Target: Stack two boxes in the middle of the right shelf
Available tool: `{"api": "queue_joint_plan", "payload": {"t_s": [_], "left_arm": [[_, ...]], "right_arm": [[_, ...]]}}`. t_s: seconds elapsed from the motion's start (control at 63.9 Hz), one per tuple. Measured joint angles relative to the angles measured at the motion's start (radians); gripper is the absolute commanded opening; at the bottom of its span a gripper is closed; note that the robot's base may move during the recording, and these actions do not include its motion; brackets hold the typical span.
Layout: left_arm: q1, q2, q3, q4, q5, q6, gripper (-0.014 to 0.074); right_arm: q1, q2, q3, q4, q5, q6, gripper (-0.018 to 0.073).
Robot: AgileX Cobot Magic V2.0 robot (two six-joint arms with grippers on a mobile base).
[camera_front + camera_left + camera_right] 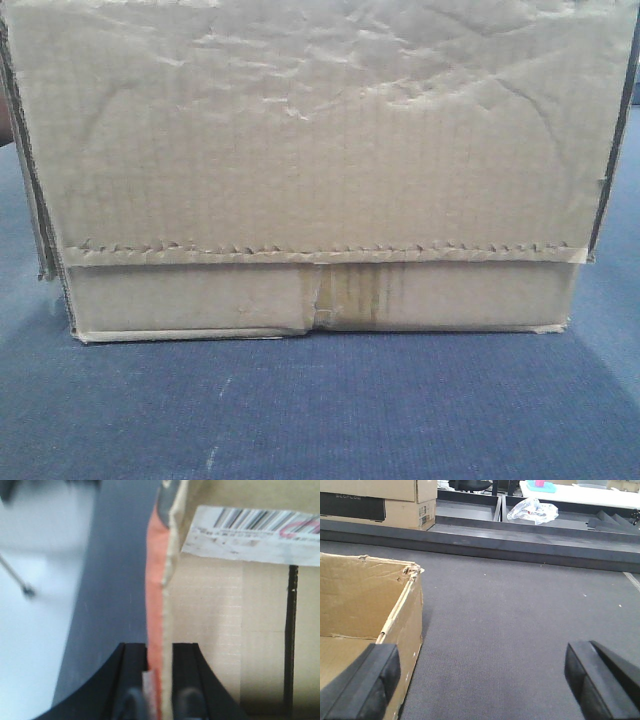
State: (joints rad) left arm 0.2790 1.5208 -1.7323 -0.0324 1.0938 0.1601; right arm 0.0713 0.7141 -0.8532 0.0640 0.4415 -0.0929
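Observation:
A plain brown box (320, 150) fills the front view, standing on blue carpet, its face wrinkled and crossed by a jagged tape band (320, 250). In the left wrist view my left gripper (160, 700) is shut on an upright box wall (165, 605), orange outside and brown inside. A barcode label (255, 535) is stuck inside. My right gripper (480, 672) is open over bare carpet, its left finger (370, 680) in front of the right wall of an open brown box (370, 605). A dark shelf is in view at the back.
Stacked cartons (375, 500) stand at the back left behind a dark low ledge (520, 542). A crumpled plastic bag (535, 510) lies beyond it, below a white tabletop (580, 495). Left of the held wall are dark carpet (110, 580) and a pale surface (30, 630).

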Motion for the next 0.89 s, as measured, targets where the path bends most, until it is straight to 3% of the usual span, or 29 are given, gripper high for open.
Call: {"api": "queue_joint_plan", "payload": {"t_s": [0.141, 0.235, 0.47, 0.626, 0.752, 0.893], "left_arm": [[-0.049, -0.065, -0.104, -0.020, 0.003, -0.023, -0.0111], [-0.118, -0.086, -0.188, -0.046, 0.003, -0.043, -0.0111], [-0.402, -0.078, -0.312, -0.077, 0.003, -0.139, -0.0111], [-0.567, -0.019, -0.319, -0.051, 0.005, -0.236, -0.0111], [-0.640, 0.062, -0.319, -0.008, 0.030, -0.289, -0.0111], [-0.667, 0.158, -0.319, 0.023, 0.059, -0.340, -0.0111]], "right_arm": [[0.000, 0.000, 0.000, 0.000, 0.000, 0.000, 0.0570], [0.000, 0.000, 0.000, 0.000, 0.000, 0.000, 0.0570], [0.000, 0.000, 0.000, 0.002, 0.000, 0.000, 0.0570], [0.000, 0.000, 0.000, 0.004, 0.000, 0.000, 0.0570], [0.000, 0.000, 0.000, 0.004, 0.000, 0.000, 0.0570], [0.000, 0.000, 0.000, 0.004, 0.000, 0.000, 0.0570]]}}
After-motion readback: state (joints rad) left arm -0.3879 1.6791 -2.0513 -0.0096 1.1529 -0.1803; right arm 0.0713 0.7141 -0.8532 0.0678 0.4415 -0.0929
